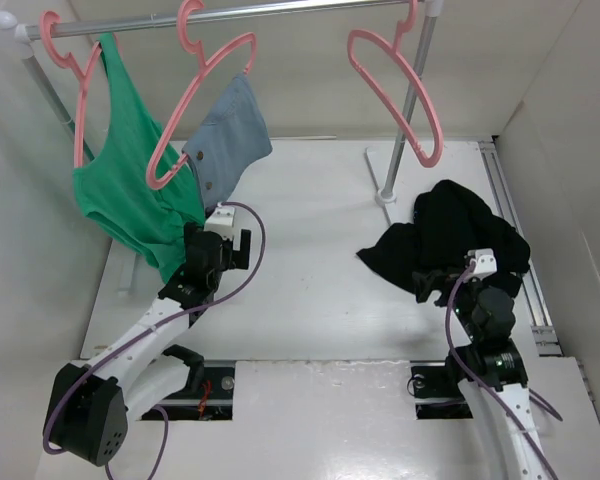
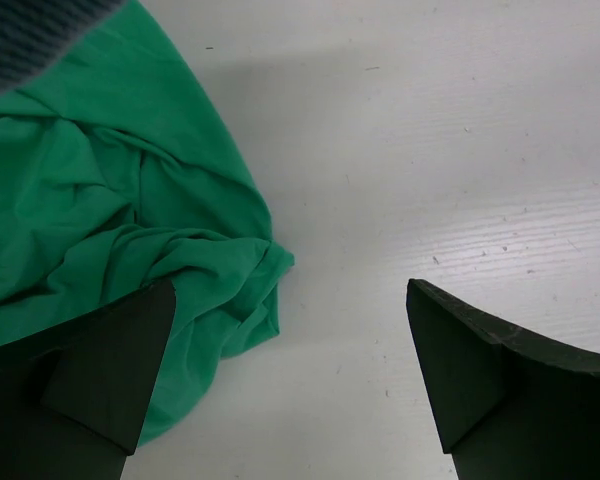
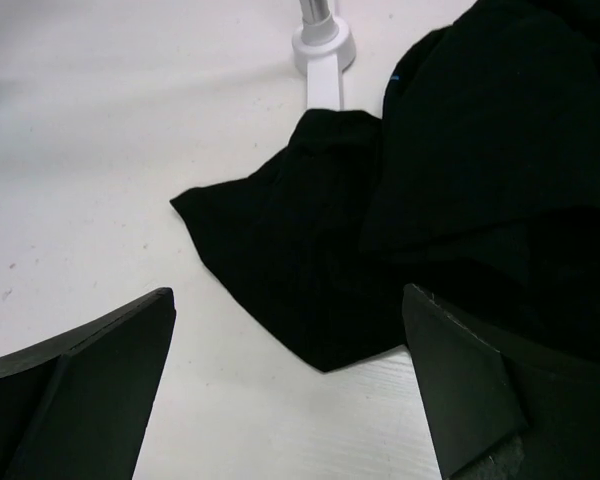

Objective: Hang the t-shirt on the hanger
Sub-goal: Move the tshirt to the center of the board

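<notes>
The black t-shirt (image 1: 450, 235) lies crumpled on the white table at the right, next to the rack's post. The empty pink hanger (image 1: 405, 95) hangs from the rail above it at the upper right. My right gripper (image 1: 438, 277) is open and low at the shirt's near edge. In the right wrist view the shirt (image 3: 450, 190) fills the upper right, and a corner of it lies between the open jaws of the right gripper (image 3: 288, 300), untouched. My left gripper (image 1: 230, 232) is open and empty over the table at the left.
A green tank top (image 1: 130, 170) and a grey-blue garment (image 1: 230, 135) hang on two other pink hangers at the back left. The green top's hem (image 2: 110, 230) rests on the table by my left gripper (image 2: 290, 300). The rack post's base (image 1: 385, 195) stands behind the shirt. Walls close both sides.
</notes>
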Available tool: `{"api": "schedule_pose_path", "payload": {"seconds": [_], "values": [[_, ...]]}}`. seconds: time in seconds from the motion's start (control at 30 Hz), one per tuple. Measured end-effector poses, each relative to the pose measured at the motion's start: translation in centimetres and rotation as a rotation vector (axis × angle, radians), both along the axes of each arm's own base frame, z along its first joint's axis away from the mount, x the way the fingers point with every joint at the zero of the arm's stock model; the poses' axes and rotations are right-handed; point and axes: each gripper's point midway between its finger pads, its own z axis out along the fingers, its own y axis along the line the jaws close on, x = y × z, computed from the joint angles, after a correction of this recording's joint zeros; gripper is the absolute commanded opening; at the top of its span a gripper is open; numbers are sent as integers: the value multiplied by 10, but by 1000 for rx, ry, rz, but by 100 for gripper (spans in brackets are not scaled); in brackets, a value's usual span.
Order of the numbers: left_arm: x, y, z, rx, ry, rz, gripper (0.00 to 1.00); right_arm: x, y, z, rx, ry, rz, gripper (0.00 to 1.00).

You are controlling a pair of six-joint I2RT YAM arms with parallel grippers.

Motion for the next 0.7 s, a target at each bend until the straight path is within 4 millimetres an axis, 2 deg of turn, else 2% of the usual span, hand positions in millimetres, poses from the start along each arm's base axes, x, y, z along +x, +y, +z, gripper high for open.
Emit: {"api": "schedule_pose_path", "payload": {"seconds": [0.1,0.2,0.33,0.43,0.47,0.53,0.6,0.7], "values": [[-2,1,-3,-11,14,14,100,1,1,0,-15,35,13,100],[-4,2,-4,3,32,10,100,4,2,14,-47,45,30,100],[-5,-3,0,74,41,-62,100,15,1,52,-113,50,45,100],[-5,-8,3,129,43,-122,100,36,-9,80,-162,88,-10,100],[-5,-9,4,148,44,-145,100,43,-15,82,-182,127,-39,100],[-5,-14,6,173,49,-188,100,61,-26,82,-220,208,-101,100],[-6,-20,7,187,56,-235,100,79,-36,72,-258,296,-153,100],[-9,-31,8,188,63,-299,100,93,-46,36,-288,433,-194,100]]}}
